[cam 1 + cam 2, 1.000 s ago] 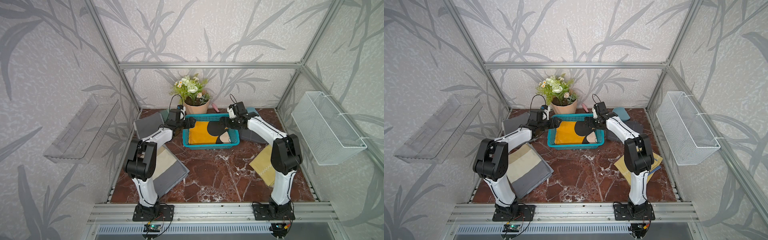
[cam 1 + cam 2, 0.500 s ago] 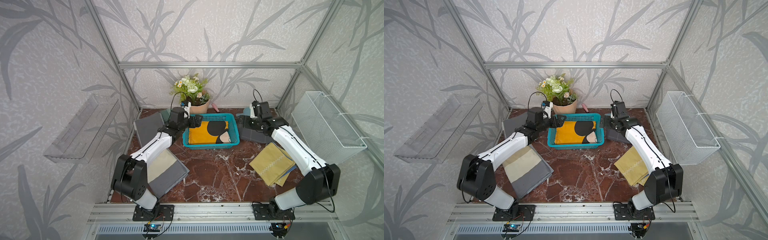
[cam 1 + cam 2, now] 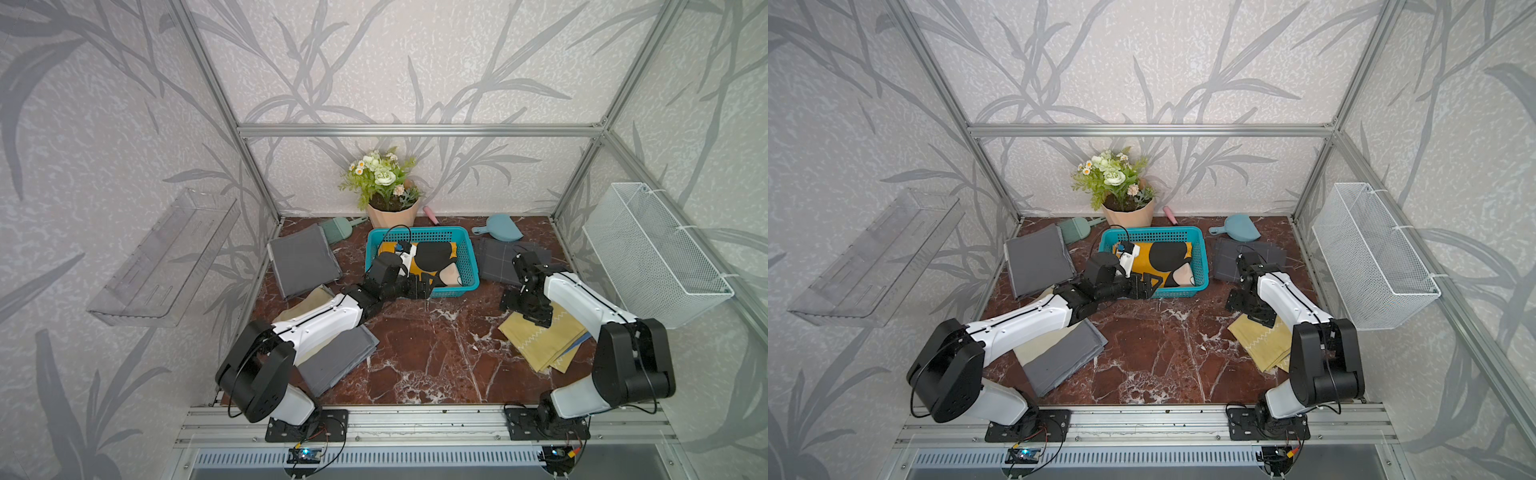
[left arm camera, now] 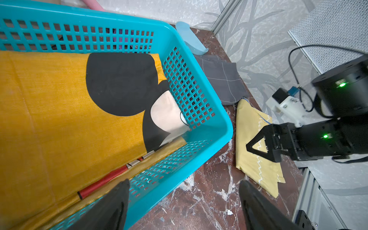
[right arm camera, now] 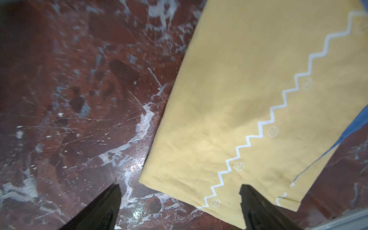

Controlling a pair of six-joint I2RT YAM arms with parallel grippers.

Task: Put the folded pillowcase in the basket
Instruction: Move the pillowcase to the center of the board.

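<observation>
**Two grippers open, pillowcase in the basket**

On the left, the left gripper (image 4: 183,182) hangs with its jaws spread wide at the near wall of the turquoise basket (image 4: 215,135), gripping nothing. The folded pillowcase (image 4: 49,109), orange with black shapes, lies flat inside the basket. Farther right, the right gripper (image 5: 180,186) hovers wide open and empty over a corner of a yellow cloth (image 5: 249,99) with a white zigzag line.
</observation>
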